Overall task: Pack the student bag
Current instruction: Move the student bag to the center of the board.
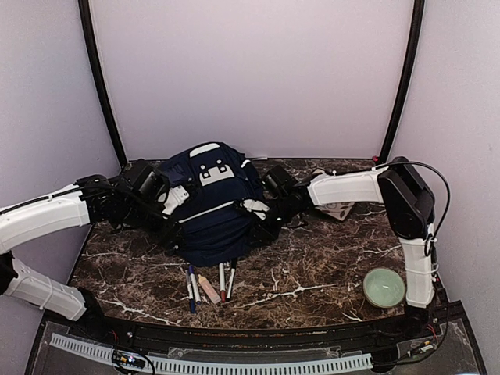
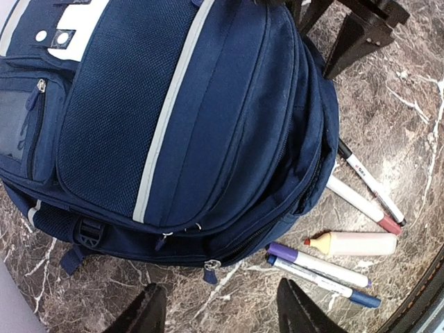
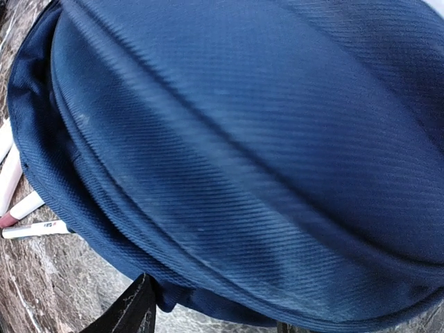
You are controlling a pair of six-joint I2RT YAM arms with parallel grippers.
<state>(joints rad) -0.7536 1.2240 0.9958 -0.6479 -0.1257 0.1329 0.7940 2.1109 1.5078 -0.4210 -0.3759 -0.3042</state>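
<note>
In the middle of the dark marble table (image 1: 312, 266): the student bag (image 1: 212, 211), flat on its back, navy front panel up, white patch (image 1: 215, 172) toward the far wall, bottom end toward the arm bases. Thin pale trim lines down the front pocket; zip pulls along the lower seam in the left wrist view. Just off the bag's near end, on the stone, a loose row of five writing things: a blue pen (image 2: 326, 284), a purple-capped marker (image 2: 316, 263), a cream highlighter (image 2: 357, 243) with an orange tip, a red-capped marker (image 2: 361, 205) and a black-capped marker (image 2: 368, 180), the last two with their far ends tucked against or under the bag's edge. At the bag's left flank, the left gripper (image 2: 220, 286): fingers spread wide over bare marble, nothing between them, released, just short of the lower seam. At the right flank, the right gripper (image 3: 208, 312): camera hard up against blurred blue fabric, one dark finger plain at the bottom edge, the other barely in frame, jaws apart; impossible to tell whether pinching cloth or merely pressed close. Well apart from all this, near the right arm's base, a pale green bowl (image 1: 383, 287), upright on the table.
</note>
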